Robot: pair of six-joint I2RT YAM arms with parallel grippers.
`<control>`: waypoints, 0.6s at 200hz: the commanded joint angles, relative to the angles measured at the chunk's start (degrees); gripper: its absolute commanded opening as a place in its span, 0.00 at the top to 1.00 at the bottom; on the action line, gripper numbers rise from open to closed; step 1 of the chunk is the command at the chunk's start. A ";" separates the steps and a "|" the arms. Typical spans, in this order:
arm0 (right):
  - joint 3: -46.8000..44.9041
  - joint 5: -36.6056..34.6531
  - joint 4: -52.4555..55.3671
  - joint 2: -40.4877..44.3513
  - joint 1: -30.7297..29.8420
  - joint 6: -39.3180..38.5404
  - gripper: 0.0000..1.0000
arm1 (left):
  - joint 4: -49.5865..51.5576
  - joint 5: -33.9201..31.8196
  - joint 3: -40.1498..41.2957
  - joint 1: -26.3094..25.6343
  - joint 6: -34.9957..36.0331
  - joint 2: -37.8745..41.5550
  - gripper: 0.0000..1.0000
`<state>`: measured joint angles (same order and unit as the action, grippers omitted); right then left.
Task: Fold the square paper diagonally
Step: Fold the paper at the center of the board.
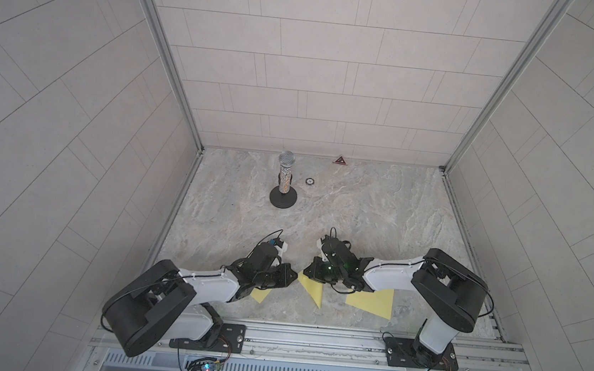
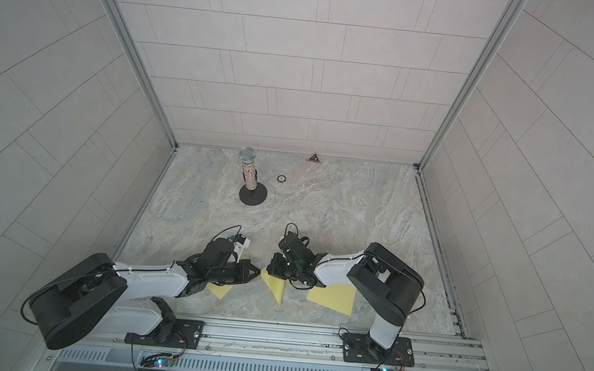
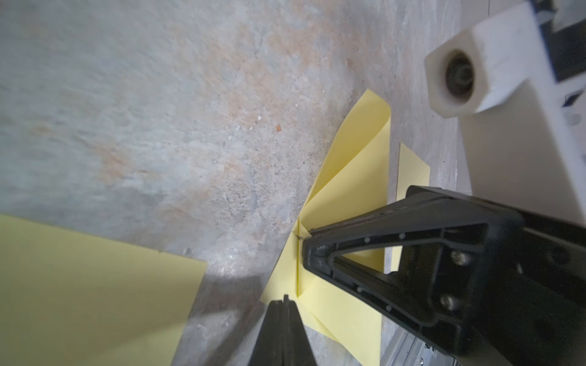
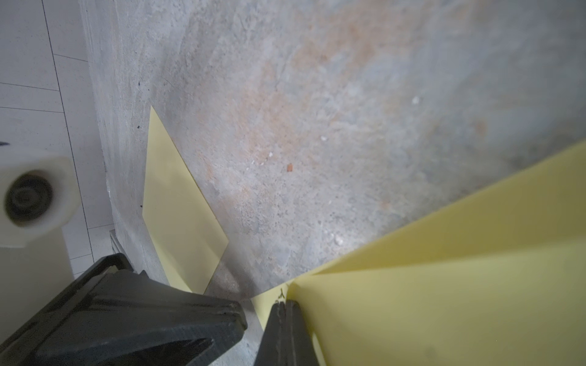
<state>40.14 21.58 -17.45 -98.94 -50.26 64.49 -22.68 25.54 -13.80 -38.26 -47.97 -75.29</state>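
The square paper (image 1: 312, 290) is pale yellow and lies part-folded near the table's front, a pointed flap showing in both top views (image 2: 276, 287). In the left wrist view its upper layer (image 3: 355, 177) stands up off the lower one. My right gripper (image 4: 283, 304) is shut, its tip touching the paper (image 4: 444, 301) at the corner where the layers meet; whether paper is pinched does not show. My left gripper (image 3: 286, 298) is shut with nothing seen between its fingers, its tip at the paper's edge, close to the right gripper (image 3: 306, 250).
Two more yellow sheets lie flat: one under the left arm (image 1: 260, 295), one under the right arm (image 1: 371, 301). A microphone on a round black stand (image 1: 284, 181), a small round disc (image 1: 309, 181) and a triangular marker (image 1: 339, 160) are at the back. A metal rail (image 1: 310, 338) runs along the front.
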 commanded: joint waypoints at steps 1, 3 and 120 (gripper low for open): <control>-0.02 -1.13 4.88 -0.33 -0.63 -0.81 1.00 | -1.38 0.05 -0.72 0.22 0.76 -0.96 1.00; 0.01 -1.11 4.93 -0.33 -0.63 -0.85 1.00 | -1.40 0.08 -0.84 0.27 0.77 -1.01 1.00; 0.47 -1.15 5.84 -0.36 -0.79 -1.30 1.00 | -4.05 0.03 -0.56 0.77 -0.18 -2.22 1.00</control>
<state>40.82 21.43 -16.10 -98.94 -50.48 64.03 -25.06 25.52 -14.50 -38.17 -48.03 -78.19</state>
